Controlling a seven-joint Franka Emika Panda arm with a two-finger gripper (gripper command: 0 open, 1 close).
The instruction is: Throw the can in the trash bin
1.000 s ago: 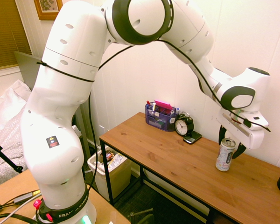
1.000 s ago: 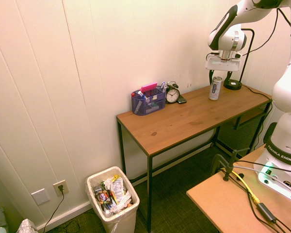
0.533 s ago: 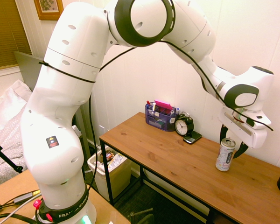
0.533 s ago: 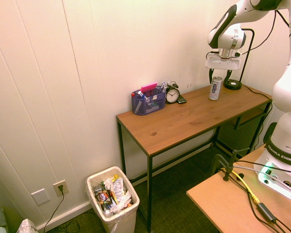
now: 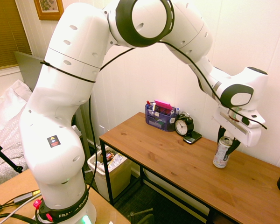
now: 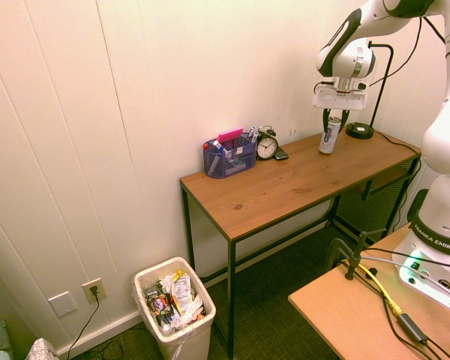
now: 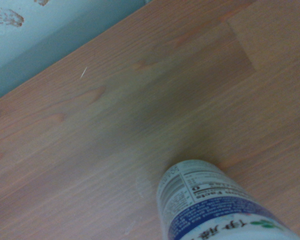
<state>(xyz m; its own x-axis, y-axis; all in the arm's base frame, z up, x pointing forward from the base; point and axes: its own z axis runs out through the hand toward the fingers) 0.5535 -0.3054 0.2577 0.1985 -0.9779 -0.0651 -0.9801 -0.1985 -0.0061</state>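
The can (image 5: pixel 221 156), slim and silver-white with dark print, leans over at the right end of the wooden table (image 5: pixel 168 156). My gripper (image 5: pixel 226 141) comes down from above and is shut on the can's top. From the other side, the can (image 6: pixel 328 140) tilts under the gripper (image 6: pixel 333 120) near the wall. Up close, the wrist view shows the can (image 7: pixel 215 205) with its printed label, over the wood. The trash bin (image 6: pixel 181 343), cream-white and full of colourful wrappers, stands on the floor left of the table; it also shows under the arm as the trash bin (image 5: pixel 120 178).
A blue-purple organizer box (image 5: pixel 161 117), a black alarm clock (image 5: pixel 183 126) and a dark phone (image 5: pixel 192 137) stand along the wall side of the table. A black lamp base (image 6: pixel 358 131) sits at the table's far right end. A second wooden top (image 6: pixel 360 315) is in the foreground.
The fingers, open around the upright can before, have shut on its top. The can now leans and has shifted slightly toward the clock with the gripper.
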